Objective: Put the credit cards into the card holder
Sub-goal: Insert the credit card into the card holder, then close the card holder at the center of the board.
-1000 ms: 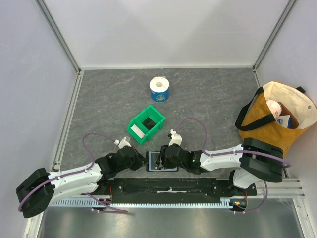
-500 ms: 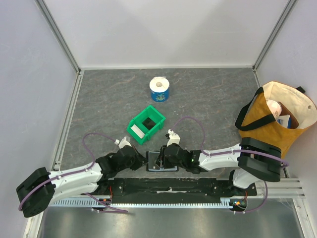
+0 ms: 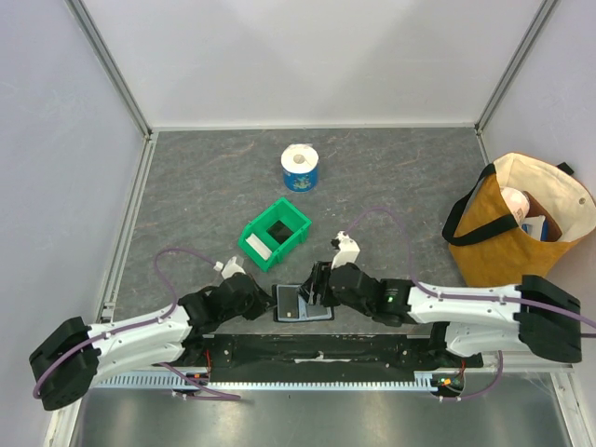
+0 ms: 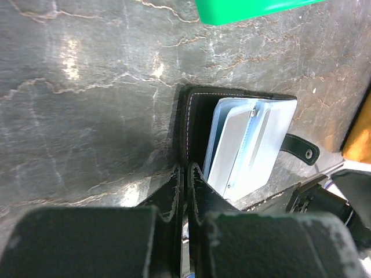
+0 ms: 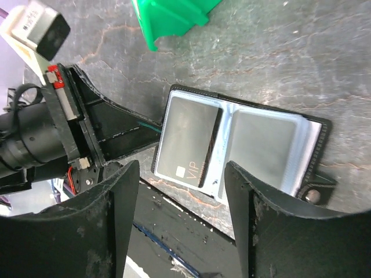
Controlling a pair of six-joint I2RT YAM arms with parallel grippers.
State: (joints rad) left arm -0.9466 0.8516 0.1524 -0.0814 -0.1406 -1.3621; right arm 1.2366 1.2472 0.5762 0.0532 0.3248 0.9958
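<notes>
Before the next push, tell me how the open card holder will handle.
Probably floppy: the card holder shows sleeves fanning loose from its cover. It likely won't slide, since the left gripper pinches one cover edge.

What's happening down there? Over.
Left gripper shut on card holder cover. Right gripper open above it. VIP card in pocket; white card in green bin.

- The place was a robot test cell.
- White panels [image 3: 307, 56] on aluminium posts [image 3: 111, 65] walled the grey table [image 3: 391, 186].
- A black mounting plate [image 3: 261, 352] lined the table's near edge.
</notes>
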